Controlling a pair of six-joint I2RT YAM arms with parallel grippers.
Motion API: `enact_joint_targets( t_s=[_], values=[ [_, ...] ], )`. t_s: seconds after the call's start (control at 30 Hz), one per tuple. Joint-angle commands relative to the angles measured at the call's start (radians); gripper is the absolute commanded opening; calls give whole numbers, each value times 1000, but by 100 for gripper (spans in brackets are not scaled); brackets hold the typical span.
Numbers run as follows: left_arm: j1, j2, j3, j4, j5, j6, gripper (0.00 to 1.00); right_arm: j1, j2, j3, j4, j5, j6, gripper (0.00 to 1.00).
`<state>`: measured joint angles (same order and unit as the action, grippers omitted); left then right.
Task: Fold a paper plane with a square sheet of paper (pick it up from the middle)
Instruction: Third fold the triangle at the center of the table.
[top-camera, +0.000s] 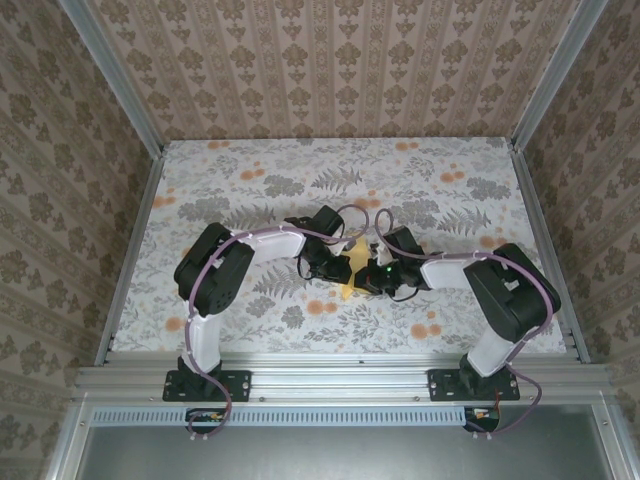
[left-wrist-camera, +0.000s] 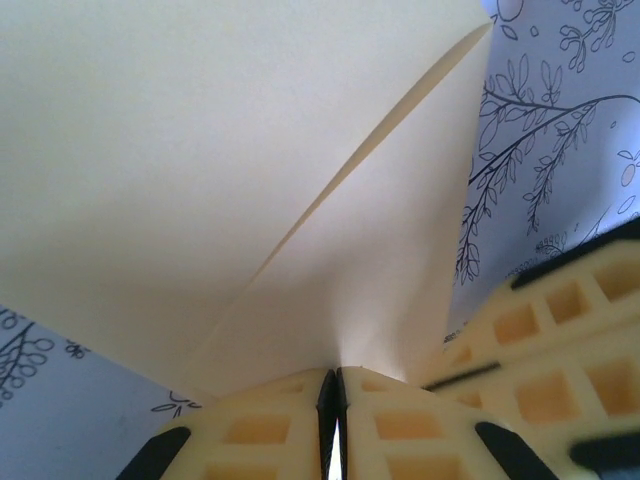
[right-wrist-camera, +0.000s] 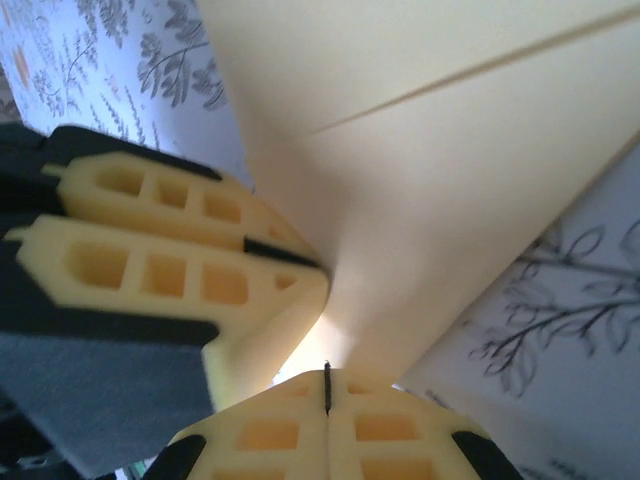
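Left gripper (left-wrist-camera: 331, 385) & right gripper (right-wrist-camera: 327, 385) both clamped on yellow paper (left-wrist-camera: 200, 150). You've got some folds in; more folding prob left.

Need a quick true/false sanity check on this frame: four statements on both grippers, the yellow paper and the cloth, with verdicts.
1. The left gripper is shut on the thin yellow-orange paper sheet. True.
2. The right gripper stands open, away from the paper. False: it is shut on the same paper, close beside the left gripper.
3. The paper is a flat single layer. False: the edge of a folded flap runs across it in both wrist views.
4. Both grippers meet over the middle of the flower-printed cloth. True.
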<state>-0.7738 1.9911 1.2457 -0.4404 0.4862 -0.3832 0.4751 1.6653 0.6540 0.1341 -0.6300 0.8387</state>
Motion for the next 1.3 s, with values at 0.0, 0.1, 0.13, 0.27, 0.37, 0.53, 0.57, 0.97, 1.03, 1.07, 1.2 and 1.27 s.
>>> enact_joint_targets(
  t_s=[0.0,0.1,0.13,0.27,0.37,0.53,0.57,0.97,1.03,1.07,1.2,1.27],
  values=[
    [7,63,-49,-34,-69,27,14,25,-23,-30,43,28,48,9],
    [10,63,-52,-32,-69,29,14,44,-3,-37,76,36,71,9],
    [10,62,-54,-32,-67,29,14,48,6,-36,88,36,78,9],
    [13,59,-60,-30,-67,30,14,61,27,-38,120,42,92,9],
    [16,60,-68,-25,-66,28,14,69,36,-36,131,42,100,9],
    [19,57,-72,-18,-61,26,14,79,59,-30,127,42,91,9],
    [19,55,-71,-18,-60,25,14,80,65,-28,122,42,88,9],
    [25,16,12,-11,-1,-9,18,89,113,-28,78,54,48,8],
    [28,10,34,-18,3,-10,19,89,121,-28,78,56,43,8],
    [29,8,46,-22,4,-11,20,89,125,-27,75,57,41,8],
    [36,-11,83,-31,6,-21,23,91,135,-25,74,57,35,8],
    [38,-16,98,-37,5,-22,25,91,139,-24,73,58,31,8]
  ],
)
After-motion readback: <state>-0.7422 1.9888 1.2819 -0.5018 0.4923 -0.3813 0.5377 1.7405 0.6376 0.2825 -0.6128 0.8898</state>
